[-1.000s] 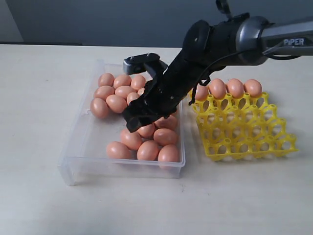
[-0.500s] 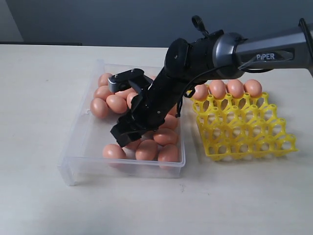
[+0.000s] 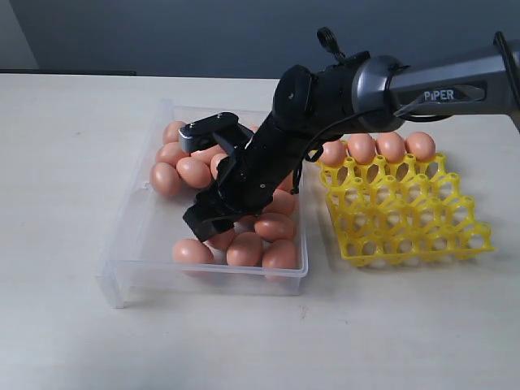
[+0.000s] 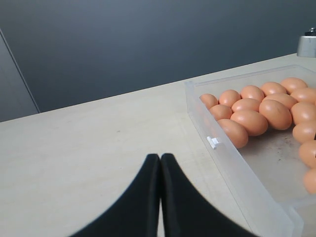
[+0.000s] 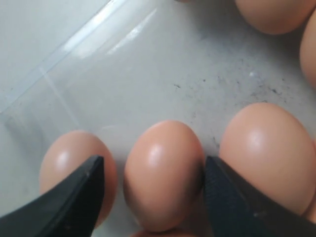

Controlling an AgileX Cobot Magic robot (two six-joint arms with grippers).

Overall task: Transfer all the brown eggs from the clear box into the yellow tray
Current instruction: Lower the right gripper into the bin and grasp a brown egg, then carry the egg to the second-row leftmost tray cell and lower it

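In the exterior view the right arm covers the middle of the clear box, so the brown eggs under it cannot be counted. On the yellow tray, the end egg at 9 o'clock of the row is partly behind the arm. The left wrist view's edge cuts the box; the right wrist view's edge cuts the fingers of the right gripper.

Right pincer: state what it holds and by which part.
Nothing is held: the right pincer stands open astride one brown egg in the clear box.

Brown eggs are clustered in the clear box; four are seated along the yellow tray's far row.
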